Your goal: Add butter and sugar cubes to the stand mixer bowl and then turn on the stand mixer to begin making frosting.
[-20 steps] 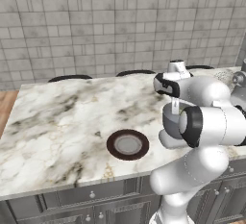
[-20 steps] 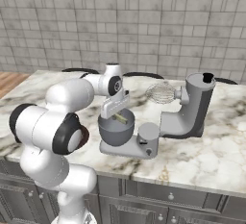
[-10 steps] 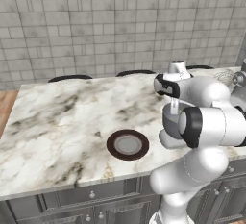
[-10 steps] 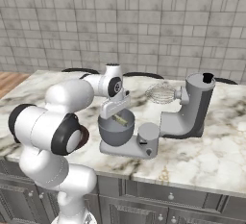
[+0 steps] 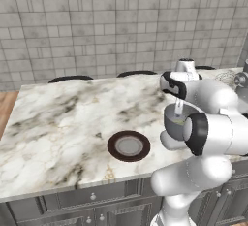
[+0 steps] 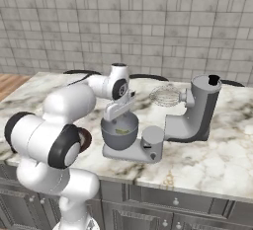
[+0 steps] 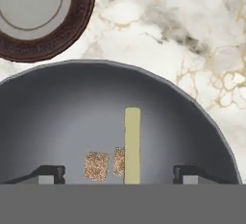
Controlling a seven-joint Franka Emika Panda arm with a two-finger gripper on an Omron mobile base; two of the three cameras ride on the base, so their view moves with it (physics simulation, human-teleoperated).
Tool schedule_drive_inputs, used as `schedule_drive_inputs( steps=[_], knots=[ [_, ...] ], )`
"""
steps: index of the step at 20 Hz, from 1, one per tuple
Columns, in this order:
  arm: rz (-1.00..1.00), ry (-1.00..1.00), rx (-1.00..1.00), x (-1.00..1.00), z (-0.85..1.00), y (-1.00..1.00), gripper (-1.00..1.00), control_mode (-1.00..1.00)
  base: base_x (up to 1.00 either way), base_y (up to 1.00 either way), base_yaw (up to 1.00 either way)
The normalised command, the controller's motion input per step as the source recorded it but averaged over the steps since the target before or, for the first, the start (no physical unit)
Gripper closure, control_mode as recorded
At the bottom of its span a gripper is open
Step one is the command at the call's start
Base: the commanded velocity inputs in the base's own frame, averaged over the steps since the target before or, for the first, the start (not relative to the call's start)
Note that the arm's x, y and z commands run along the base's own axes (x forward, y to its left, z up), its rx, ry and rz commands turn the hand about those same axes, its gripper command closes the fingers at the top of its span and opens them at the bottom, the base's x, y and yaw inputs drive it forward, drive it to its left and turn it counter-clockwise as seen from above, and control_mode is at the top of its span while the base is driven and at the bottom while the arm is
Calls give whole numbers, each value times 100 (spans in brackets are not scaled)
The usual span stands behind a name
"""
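Gripper (image 7: 115, 172) poised directly above the stand mixer bowl (image 7: 57, 117), fingertips well apart and holding nothing, risen slightly over the last second. Inside the bowl: the butter (image 7: 132, 143) lying flat on the bottom, the sugar cubes (image 7: 96, 165) just beside it, one touching its edge. Dark brown plate (image 5: 128, 145) bare, left of the bowl on the marble surface (image 5: 58, 118). Loading apparently finished. Remaining, by judgement: switching on the stand mixer (image 6: 197, 110), head and whisk tilted up to the right of the bowl.
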Motion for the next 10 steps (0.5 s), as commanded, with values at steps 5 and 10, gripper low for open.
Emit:
schedule_drive_inputs(
  steps=[5,10],
  knots=[
    [0,-21,2,-41,82,-5,-100,-100,0,0,0],
    [-3,-9,0,-50,47,0,-100,-100,0,0,0]
  ],
)
